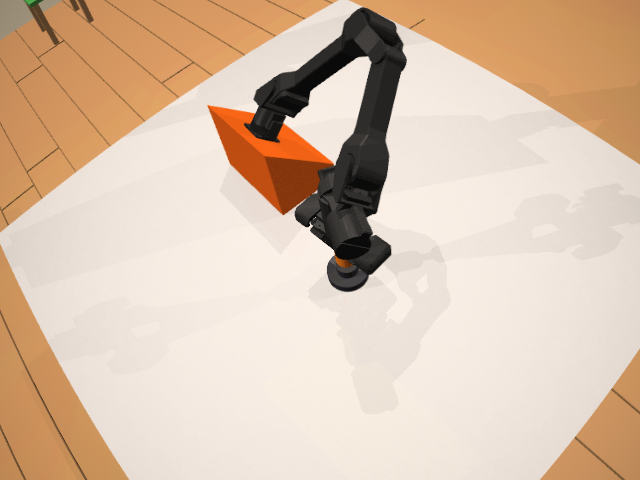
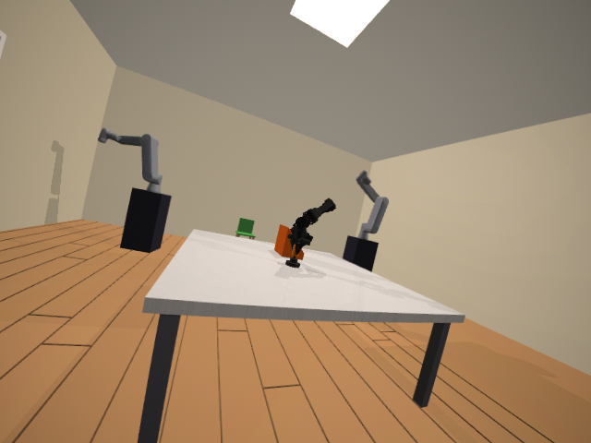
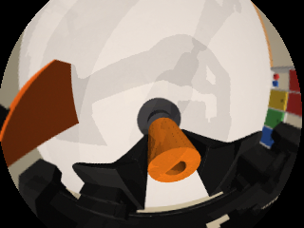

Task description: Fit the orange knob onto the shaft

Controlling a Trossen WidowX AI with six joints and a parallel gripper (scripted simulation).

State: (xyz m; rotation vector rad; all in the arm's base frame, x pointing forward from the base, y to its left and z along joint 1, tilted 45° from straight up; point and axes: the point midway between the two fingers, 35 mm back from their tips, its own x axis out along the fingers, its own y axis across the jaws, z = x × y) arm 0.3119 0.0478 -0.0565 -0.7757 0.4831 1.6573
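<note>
The orange knob (image 1: 343, 262) (image 3: 161, 131) stands roughly upright over the middle of the dark round pedestal (image 1: 347, 285) (image 2: 292, 263) (image 3: 143, 117). A dark raised part (image 1: 346, 271) shows between the knob's lower end and the pedestal's broad disc. I cannot tell whether the knob touches it or how far the shaft is inside. The D-shaped opening (image 3: 179, 167) shows in the knob's top in the wrist view. The shaft's flat side is hidden. My gripper (image 3: 163, 135) is shut on the knob, one finger on each side. In the top view the gripper's body hides most of the knob.
A large orange wedge-shaped block (image 1: 248, 165) (image 2: 283, 242) (image 3: 45, 104) carries the arm's base, behind and left of the pedestal in the top view. All stand on the white table (image 1: 206, 361) (image 2: 229, 295). Two grey arms on black stands are beyond the table.
</note>
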